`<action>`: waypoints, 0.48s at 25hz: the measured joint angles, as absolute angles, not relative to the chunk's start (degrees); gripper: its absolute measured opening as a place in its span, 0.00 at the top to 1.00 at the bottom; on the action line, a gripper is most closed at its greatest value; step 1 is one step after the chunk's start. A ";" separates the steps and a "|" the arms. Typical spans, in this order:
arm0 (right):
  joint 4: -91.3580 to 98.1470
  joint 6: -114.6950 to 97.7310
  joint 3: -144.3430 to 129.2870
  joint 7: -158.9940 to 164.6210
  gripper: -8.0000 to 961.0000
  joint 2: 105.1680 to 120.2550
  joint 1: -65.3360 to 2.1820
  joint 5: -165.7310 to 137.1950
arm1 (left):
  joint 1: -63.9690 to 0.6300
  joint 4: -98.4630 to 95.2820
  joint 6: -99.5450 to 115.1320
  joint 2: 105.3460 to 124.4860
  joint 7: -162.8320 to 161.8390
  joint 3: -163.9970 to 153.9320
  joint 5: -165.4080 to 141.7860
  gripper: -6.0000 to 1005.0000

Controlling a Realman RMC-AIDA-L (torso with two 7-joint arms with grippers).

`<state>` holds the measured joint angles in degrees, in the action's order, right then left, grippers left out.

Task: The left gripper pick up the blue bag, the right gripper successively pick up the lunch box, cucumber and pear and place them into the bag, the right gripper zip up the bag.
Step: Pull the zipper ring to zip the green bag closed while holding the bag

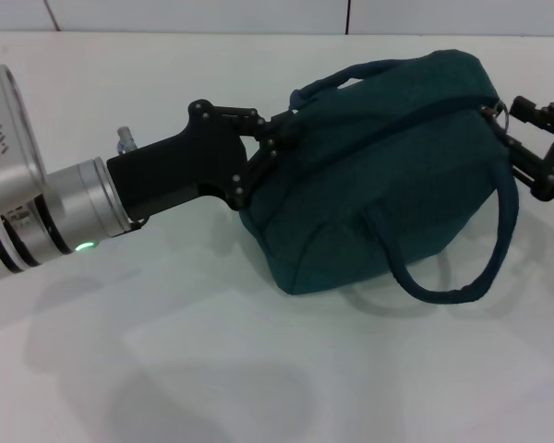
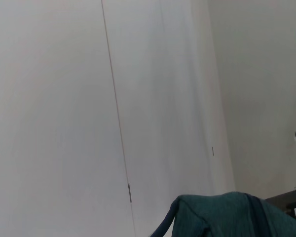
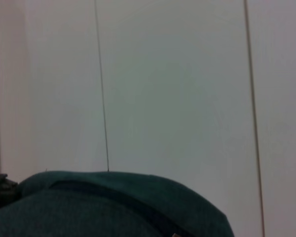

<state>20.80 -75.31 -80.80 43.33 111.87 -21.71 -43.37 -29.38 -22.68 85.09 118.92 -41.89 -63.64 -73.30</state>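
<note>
One gripper, the left gripper, grips one bag.

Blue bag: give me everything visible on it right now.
The blue bag is a dark teal, soft fabric duffel, bulging and lying tilted on the white table. Its zipper line runs along the top and looks closed. One strap handle loops down in front; another arcs over the top. The left gripper clamps its left end, and the right gripper is at the zipper's right end.
</note>
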 joint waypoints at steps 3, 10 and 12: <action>22.49 -73.43 -80.75 43.88 0.46 112.30 -21.69 -46.30 | -29.29 -22.68 85.09 118.92 -41.87 -63.63 -73.30 0.94; 23.81 -71.80 -80.50 43.95 0.51 112.87 -21.60 -47.05 | -29.18 -22.68 85.08 118.99 -41.82 -63.50 -73.30 0.94; 24.54 -71.80 -80.48 43.87 0.53 113.03 -21.20 -47.06 | -29.18 -22.68 85.08 119.00 -41.78 -63.42 -73.30 0.94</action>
<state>24.54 -71.80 -80.48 43.87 113.03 -21.20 -47.06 -29.18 -22.68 85.08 119.00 -41.78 -63.42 -73.30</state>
